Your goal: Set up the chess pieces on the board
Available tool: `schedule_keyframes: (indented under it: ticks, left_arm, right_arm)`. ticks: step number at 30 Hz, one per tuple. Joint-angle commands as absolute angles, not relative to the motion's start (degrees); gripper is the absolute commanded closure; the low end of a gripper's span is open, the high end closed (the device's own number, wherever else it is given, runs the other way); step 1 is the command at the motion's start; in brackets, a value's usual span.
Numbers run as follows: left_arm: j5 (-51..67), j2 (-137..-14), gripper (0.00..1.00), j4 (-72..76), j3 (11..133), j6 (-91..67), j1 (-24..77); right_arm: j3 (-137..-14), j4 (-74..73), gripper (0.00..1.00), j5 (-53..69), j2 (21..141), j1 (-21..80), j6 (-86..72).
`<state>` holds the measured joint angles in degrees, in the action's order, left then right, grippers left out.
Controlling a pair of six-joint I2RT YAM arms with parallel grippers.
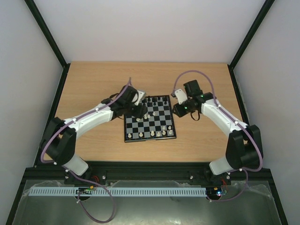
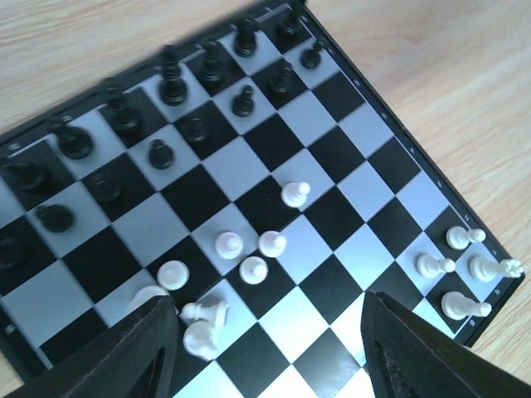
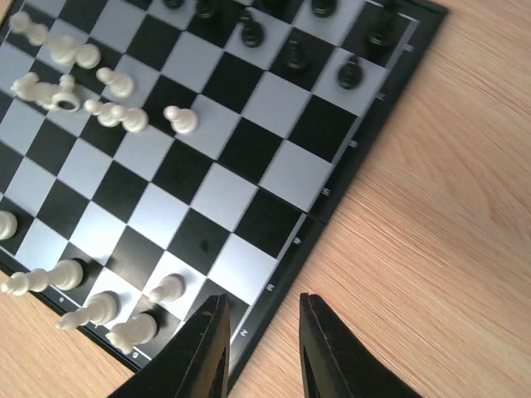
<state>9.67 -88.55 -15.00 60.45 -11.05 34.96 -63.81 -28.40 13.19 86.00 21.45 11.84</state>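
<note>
The board (image 1: 150,138) lies at the table's centre. Black chess pieces (image 2: 170,87) stand along its far rows, and also show in the right wrist view (image 3: 294,54). Cream-white pieces (image 2: 249,257) cluster mid-board, some of them tipped over (image 2: 203,313). More white pieces stand in the near right corner (image 3: 91,308). My left gripper (image 2: 265,332) hovers open over the board (image 2: 332,249), its left finger (image 2: 149,348) beside the tipped pieces, with nothing between its fingers. My right gripper (image 3: 264,308) is narrowly open and empty over the board's right border (image 3: 332,178).
Bare wooden table (image 1: 93,93) surrounds the board on all sides. White enclosure walls with black frame posts (image 1: 47,33) bound the table. Both arm bases sit at the near edge (image 1: 150,168).
</note>
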Motion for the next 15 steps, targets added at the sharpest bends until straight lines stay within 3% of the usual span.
schedule_keyframes:
  ticks: [1, 15]
  left_arm:
    - [5.8, -93.8, 0.40, -22.9, 67.6, -7.9, 38.5]
    - [-1.3, -114.6, 0.56, -35.5, 88.8, -8.6, 43.8]
  right_arm:
    - [-58.5, -24.5, 0.74, 18.4, 82.6, 16.4, 7.2]
    - [-54.2, -21.4, 0.71, 19.6, 79.2, 11.8, 7.2]
